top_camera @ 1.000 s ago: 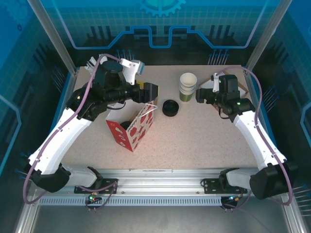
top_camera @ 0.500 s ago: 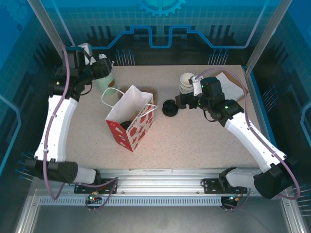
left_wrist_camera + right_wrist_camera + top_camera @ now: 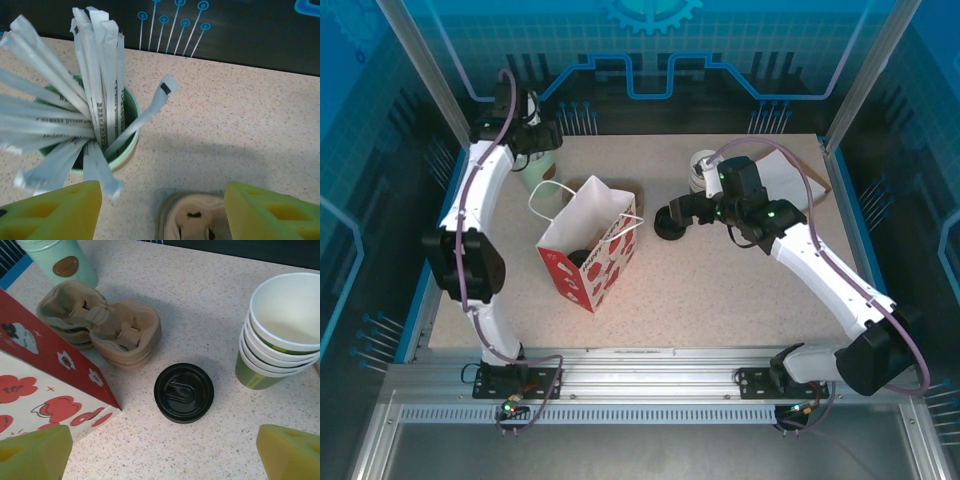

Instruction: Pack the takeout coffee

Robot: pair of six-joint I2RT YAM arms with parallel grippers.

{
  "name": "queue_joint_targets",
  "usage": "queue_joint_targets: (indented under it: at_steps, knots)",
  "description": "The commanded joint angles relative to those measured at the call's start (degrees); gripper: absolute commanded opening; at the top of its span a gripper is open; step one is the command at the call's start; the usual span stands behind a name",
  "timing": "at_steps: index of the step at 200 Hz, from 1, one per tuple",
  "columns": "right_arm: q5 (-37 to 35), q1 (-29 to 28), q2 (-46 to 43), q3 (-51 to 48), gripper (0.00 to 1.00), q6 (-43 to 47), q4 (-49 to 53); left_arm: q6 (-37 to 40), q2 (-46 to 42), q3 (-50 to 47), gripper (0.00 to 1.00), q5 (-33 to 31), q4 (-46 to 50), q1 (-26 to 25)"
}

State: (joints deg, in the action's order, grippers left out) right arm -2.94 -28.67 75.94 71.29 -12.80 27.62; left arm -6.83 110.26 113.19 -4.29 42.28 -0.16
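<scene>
Jaws of the left gripper (image 3: 162, 210) stand wide apart with nothing between them, at the far left of the table (image 3: 740, 280). It hangs by a mint cup (image 3: 127, 145) packed with wrapped straws (image 3: 102, 85), with a cardboard cup carrier (image 3: 192, 225) just beside the cup. The right gripper (image 3: 162, 452) is spread empty too, over a pile of black lids (image 3: 183, 392); stacked lidless cups (image 3: 280, 335) stand to the right. The takeout coffee (image 3: 578, 257) sits inside the red-and-white bag (image 3: 610, 245) left of centre, only its black lid showing.
</scene>
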Motion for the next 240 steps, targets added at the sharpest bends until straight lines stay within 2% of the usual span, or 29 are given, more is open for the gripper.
queue_joint_targets:
  at_steps: [1, 50, 174, 223, 240]
  knots:
    - [1.7, -1.9, 0.1, 2.8, 0.96, 0.1, 0.5, 3.7, 3.8, 4.7, 0.66, -1.2, -2.0, 0.0]
    - [0.3, -4.0, 1.4, 3.4, 0.96, 0.6, 2.2, 7.0, 11.9, 11.6, 0.63, -2.6, -1.2, -0.1]
    - [-0.1, -6.3, 6.0, 5.5, 0.97, 1.0, 2.8, 9.8, 19.5, 19.6, 0.42, -2.4, -0.3, -0.8]
    - [-0.8, -6.7, 6.5, 5.0, 0.97, 0.9, 2.8, 10.5, 19.9, 20.8, 0.25, -2.7, 1.2, -1.1]
    - [-0.8, -6.8, 6.7, 5.1, 0.97, 0.8, 2.7, 10.8, 19.2, 20.9, 0.22, -3.5, 1.2, -1.2]
